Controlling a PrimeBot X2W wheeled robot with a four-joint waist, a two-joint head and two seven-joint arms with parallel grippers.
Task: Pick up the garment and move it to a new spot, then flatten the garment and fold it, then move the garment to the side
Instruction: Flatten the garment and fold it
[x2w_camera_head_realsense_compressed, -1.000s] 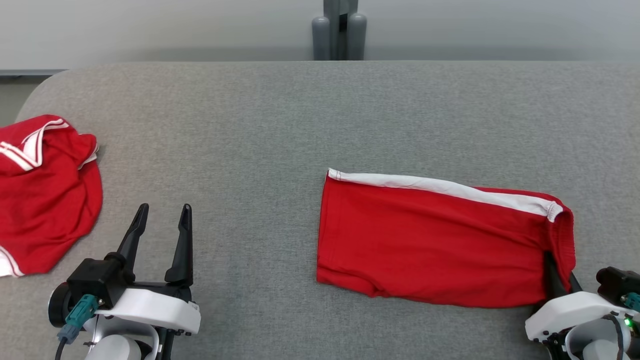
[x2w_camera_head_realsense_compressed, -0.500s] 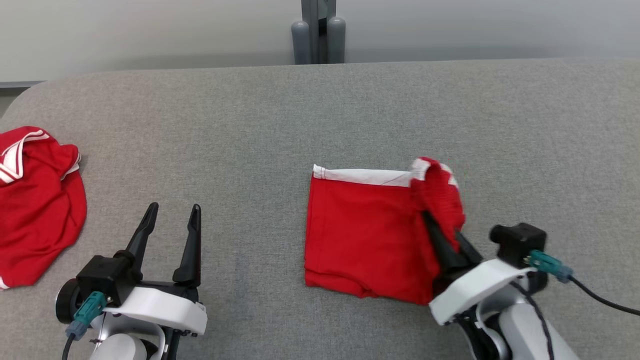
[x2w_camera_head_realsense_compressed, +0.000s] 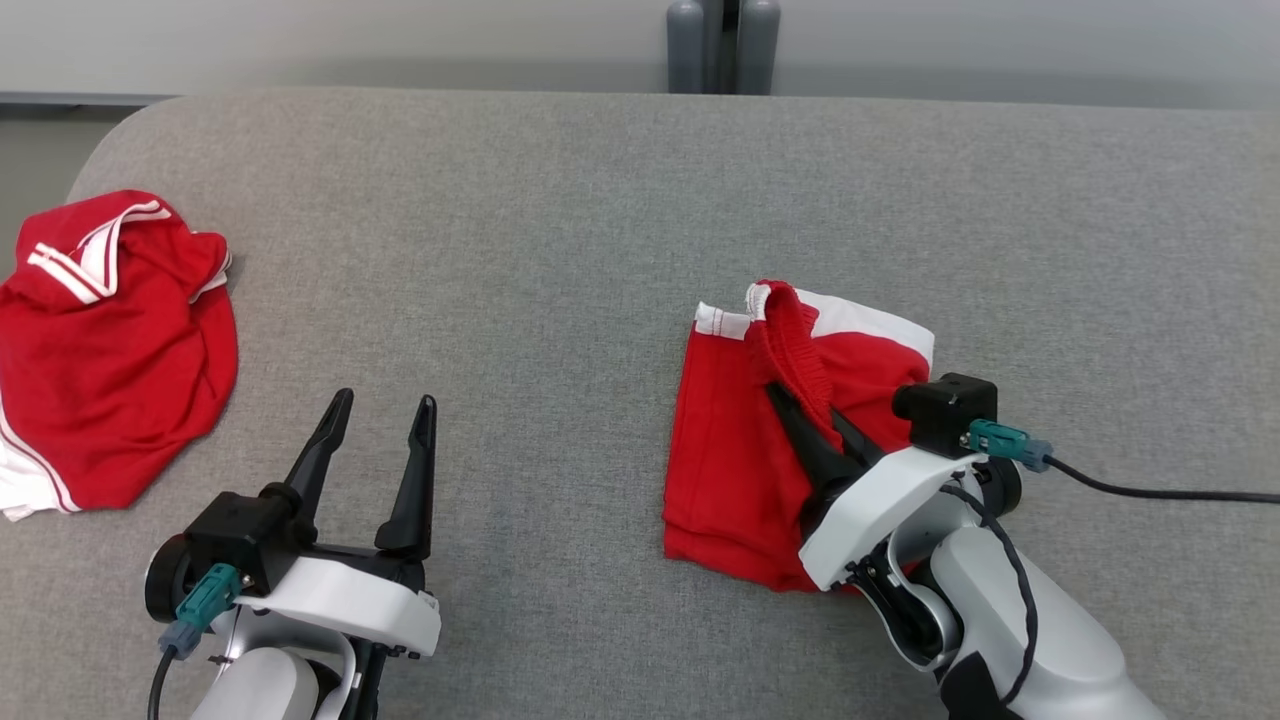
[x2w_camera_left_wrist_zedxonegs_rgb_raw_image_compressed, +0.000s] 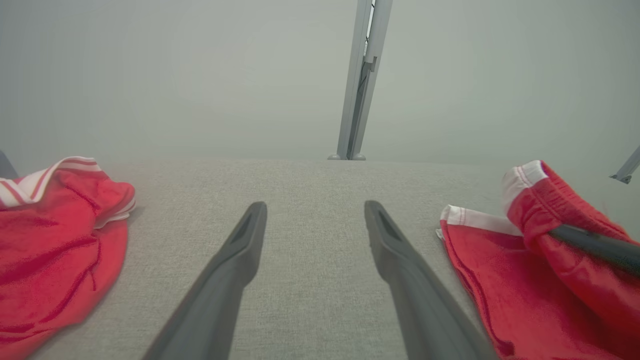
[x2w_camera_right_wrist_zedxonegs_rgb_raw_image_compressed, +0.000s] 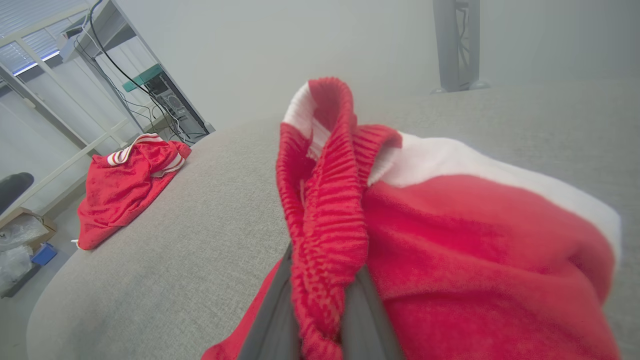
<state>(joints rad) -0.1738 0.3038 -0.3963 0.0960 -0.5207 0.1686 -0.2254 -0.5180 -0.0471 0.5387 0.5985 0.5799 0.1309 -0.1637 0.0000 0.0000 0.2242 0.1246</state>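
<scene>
A pair of red shorts with a white side stripe, the garment (x2w_camera_head_realsense_compressed: 725, 450), lies right of centre on the grey cloth-covered table (x2w_camera_head_realsense_compressed: 560, 250). My right gripper (x2w_camera_head_realsense_compressed: 800, 405) is shut on its ribbed waistband and holds that end raised and folded back over the rest, near the far hem. In the right wrist view the waistband (x2w_camera_right_wrist_zedxonegs_rgb_raw_image_compressed: 325, 210) bunches between my right gripper's (x2w_camera_right_wrist_zedxonegs_rgb_raw_image_compressed: 325, 270) two fingers. My left gripper (x2w_camera_head_realsense_compressed: 385, 400) rests open at the lower left with nothing between its fingers. The left wrist view has my left gripper (x2w_camera_left_wrist_zedxonegs_rgb_raw_image_compressed: 315, 207) above bare table, the garment (x2w_camera_left_wrist_zedxonegs_rgb_raw_image_compressed: 500, 280) to its right.
A second red garment with white stripes (x2w_camera_head_realsense_compressed: 110, 350) lies crumpled near the table's left edge, also seen as a heap (x2w_camera_right_wrist_zedxonegs_rgb_raw_image_compressed: 125, 185) in the right wrist view. A grey post (x2w_camera_head_realsense_compressed: 722, 45) stands behind the table's far edge. Shelving and cables (x2w_camera_right_wrist_zedxonegs_rgb_raw_image_compressed: 125, 75) stand beyond the left end.
My right gripper has carried the waistband end from the far right leftward over the shorts, doubling them to about half their length. The head camera has shifted. My left gripper has stayed open and still.
</scene>
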